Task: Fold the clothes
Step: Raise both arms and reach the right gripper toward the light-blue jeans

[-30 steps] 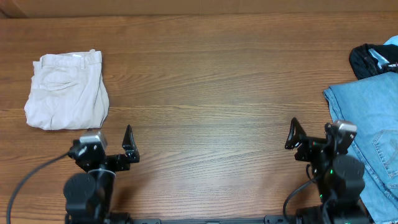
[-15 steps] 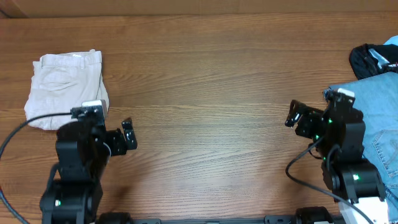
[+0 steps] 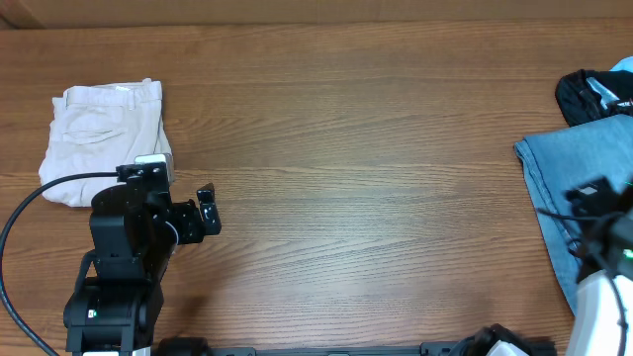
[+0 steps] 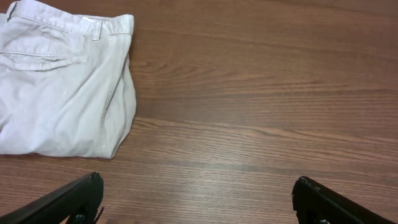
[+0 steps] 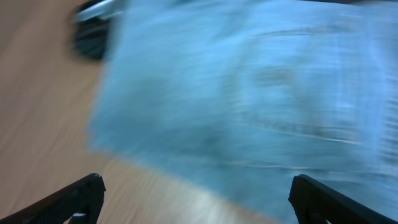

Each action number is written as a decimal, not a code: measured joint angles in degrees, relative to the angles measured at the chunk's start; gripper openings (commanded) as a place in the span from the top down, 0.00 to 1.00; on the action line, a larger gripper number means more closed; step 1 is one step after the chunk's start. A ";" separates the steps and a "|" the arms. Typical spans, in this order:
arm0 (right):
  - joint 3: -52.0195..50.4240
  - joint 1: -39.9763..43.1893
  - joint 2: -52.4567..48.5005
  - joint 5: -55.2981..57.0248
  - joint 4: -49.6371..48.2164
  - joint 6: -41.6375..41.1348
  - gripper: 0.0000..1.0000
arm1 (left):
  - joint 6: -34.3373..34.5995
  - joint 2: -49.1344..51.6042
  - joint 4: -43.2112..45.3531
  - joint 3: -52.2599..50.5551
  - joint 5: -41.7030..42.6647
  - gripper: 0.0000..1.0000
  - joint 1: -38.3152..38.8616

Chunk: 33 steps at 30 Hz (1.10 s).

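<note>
A: Jeans (image 3: 579, 168) loc?
B: Light-blue denim, far right of the table (image 3: 346, 129), running off the right edge of the overhead, so only part is in frame. Black garment (image 3: 588, 94) w/ white print lies just behind it in the far right corner; they look touching.
A: Right gripper?
B: Right arm (image 3: 596, 196) is over the near-left part of the jeans in the overhead, but the fingers can't be made out there. On the wrist cam the right gripper (image 5: 200, 202) is spread wide w/ nothing between the fingers, holding nothing. That pic is blurred. Denim fills the top + right of the view, directly ahead of the gripper. The denim's edge cuts diagonally down to the right. The fingertip (image 5: 78, 194) at frame left shows against bare wood, the other against denim. Contact w/ the cloth: can't tell.
A: Left gripper?
B: Left gripper (image 3: 206, 210) is also wide open and empty. It's on the left side of the table, well apart from the jeans. Its wrist cam shows only wood btwn the tips.
A: Anything near it?
B: Cream-white trousers (image 3: 104, 143), folded, far-left. The gripper sits near their near-right corner, not touching.
</note>
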<state>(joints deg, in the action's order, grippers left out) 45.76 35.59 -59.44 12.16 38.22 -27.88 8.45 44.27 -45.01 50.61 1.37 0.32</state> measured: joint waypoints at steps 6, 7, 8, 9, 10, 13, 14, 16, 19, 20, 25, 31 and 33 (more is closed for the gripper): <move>0.00 15.15 -7.32 -0.66 -1.25 -4.17 0.00 | 0.00 0.00 0.22 0.02 0.15 0.00 0.00; 0.00 16.96 -8.68 -1.27 -1.33 -4.81 0.02 | 0.00 0.00 0.22 0.02 0.17 0.00 0.00; 0.00 18.47 -10.01 -1.86 -1.36 -5.29 0.03 | 0.00 0.00 0.22 0.02 0.15 0.00 0.00; 0.00 19.71 -11.34 -2.49 -1.40 -5.64 0.04 | 0.00 0.00 0.22 0.02 0.17 0.00 0.00; 0.00 20.65 -12.63 -3.02 -1.38 -6.08 0.04 | 0.02 0.00 0.24 0.02 0.15 0.00 0.00; 0.00 22.25 -15.93 -4.07 -1.31 -6.88 0.05 | 0.00 0.00 0.24 0.02 0.15 0.00 0.00; 0.00 22.56 -16.79 -4.39 -1.27 -7.17 0.05 | 0.00 0.00 0.24 0.02 0.15 0.00 0.00; 0.00 22.99 -18.23 -4.70 -1.18 -7.74 0.05 | 0.00 0.00 0.26 0.02 0.17 0.00 0.00; 0.00 23.34 -19.54 -4.90 -0.37 -8.63 0.05 | 0.00 0.00 0.31 0.02 0.15 0.00 0.00; 0.00 23.45 -19.85 -4.92 0.07 -8.98 0.05 | 0.00 0.00 0.33 0.02 0.15 0.00 0.00; 0.00 23.67 -21.14 -4.00 1.73 -10.97 0.07 | 0.02 0.00 0.37 0.02 0.15 0.00 0.00; 0.00 24.37 -21.68 -2.69 0.79 -14.53 0.18 | 0.00 0.00 0.37 0.02 0.15 0.00 0.00; 0.00 24.98 -21.68 -2.56 0.44 -15.85 0.20 | 0.02 0.00 0.37 0.02 0.17 0.00 0.00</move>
<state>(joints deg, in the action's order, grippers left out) 45.76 60.58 -81.12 9.61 38.65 -43.72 8.47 44.27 -44.64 50.63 1.54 0.32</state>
